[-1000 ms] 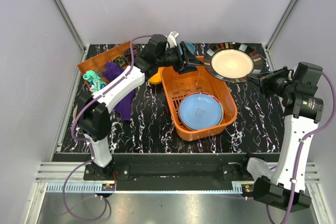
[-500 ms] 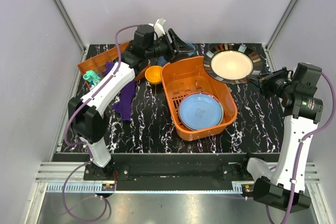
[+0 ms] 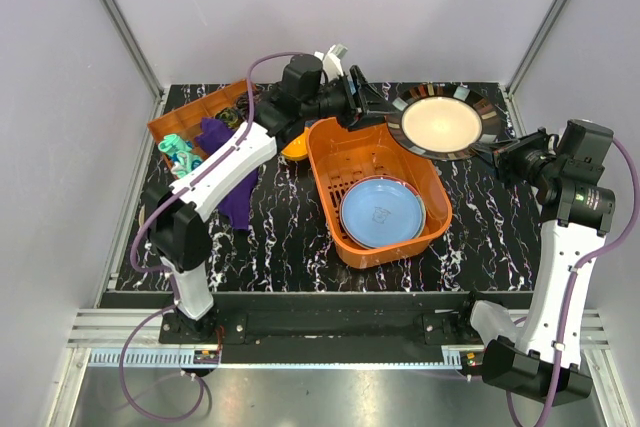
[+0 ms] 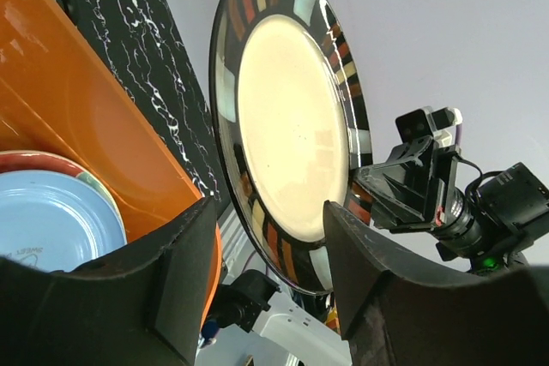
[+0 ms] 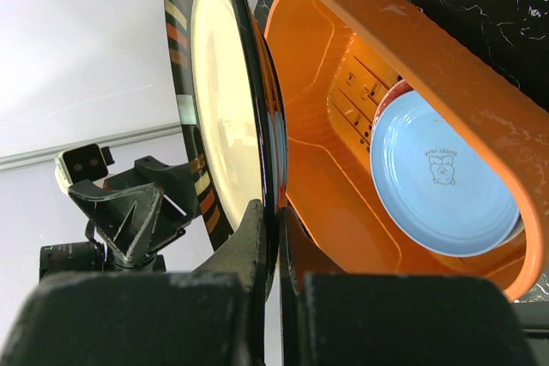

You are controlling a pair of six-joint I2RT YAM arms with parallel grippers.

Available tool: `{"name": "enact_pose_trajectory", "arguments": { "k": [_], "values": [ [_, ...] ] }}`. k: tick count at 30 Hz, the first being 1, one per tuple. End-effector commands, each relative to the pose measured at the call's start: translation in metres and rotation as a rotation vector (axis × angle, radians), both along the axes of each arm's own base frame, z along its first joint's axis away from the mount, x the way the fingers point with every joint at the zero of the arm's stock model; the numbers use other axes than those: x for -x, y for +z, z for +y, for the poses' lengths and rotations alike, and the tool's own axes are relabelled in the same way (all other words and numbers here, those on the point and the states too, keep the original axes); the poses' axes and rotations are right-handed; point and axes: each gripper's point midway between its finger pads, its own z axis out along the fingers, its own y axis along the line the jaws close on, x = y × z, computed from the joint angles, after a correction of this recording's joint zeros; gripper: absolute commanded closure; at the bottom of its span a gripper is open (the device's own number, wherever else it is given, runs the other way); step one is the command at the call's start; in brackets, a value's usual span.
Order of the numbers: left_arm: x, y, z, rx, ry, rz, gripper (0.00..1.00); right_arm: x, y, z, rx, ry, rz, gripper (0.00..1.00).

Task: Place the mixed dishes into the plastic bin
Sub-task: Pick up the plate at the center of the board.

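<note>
Now right hand (image 3: 490, 152) clamped on striped-rim plate (image 3: 440, 119); left hand (image 3: 360, 103) apart, empty, by plastic bin (image 3: 322, 172).

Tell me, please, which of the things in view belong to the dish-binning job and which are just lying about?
Part of the job:
- orange plastic bin
- light blue plate, lying in it
- dark striped-rim plate, held on edge by the right gripper
- orange-yellow bowl, partly hidden beside the bin

Just lying about:
- purple cloth
- teal toy
- brown-orange compartment tray
</note>
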Motion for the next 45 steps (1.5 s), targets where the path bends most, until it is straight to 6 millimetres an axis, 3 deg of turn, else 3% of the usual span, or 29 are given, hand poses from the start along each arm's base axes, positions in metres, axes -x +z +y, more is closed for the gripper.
{"name": "enact_pose_trajectory", "arguments": {
  "k": [1,19,26,30,36,40,42,45],
  "values": [
    [0.003,0.019,-0.001,0.030,-0.021,-0.060,0.44,0.006,0.054,0.013,0.016,0.066,-0.212,1.00],
    [0.004,0.015,-0.030,0.057,-0.076,-0.037,0.44,0.013,0.056,0.027,-0.019,0.156,-0.226,1.00],
    [0.004,0.015,-0.031,0.058,-0.076,-0.039,0.75,0.013,0.054,0.028,-0.026,0.160,-0.224,1.00],
    [0.005,0.015,-0.029,0.054,-0.078,-0.037,0.76,0.014,0.053,0.028,-0.028,0.156,-0.221,1.00],
    [0.004,0.012,-0.030,0.057,-0.081,-0.028,1.00,0.016,0.050,0.029,-0.036,0.158,-0.216,1.00],
    [0.004,0.028,-0.031,0.155,-0.109,-0.061,1.00,0.015,0.045,0.029,-0.041,0.157,-0.204,1.00],
    [0.001,0.025,-0.028,0.160,-0.099,-0.045,1.00,0.015,0.042,0.029,-0.045,0.157,-0.197,1.00],
    [-0.003,0.024,-0.025,0.159,-0.091,-0.044,1.00,0.014,0.039,0.028,-0.044,0.156,-0.190,0.87]
  ]
}}
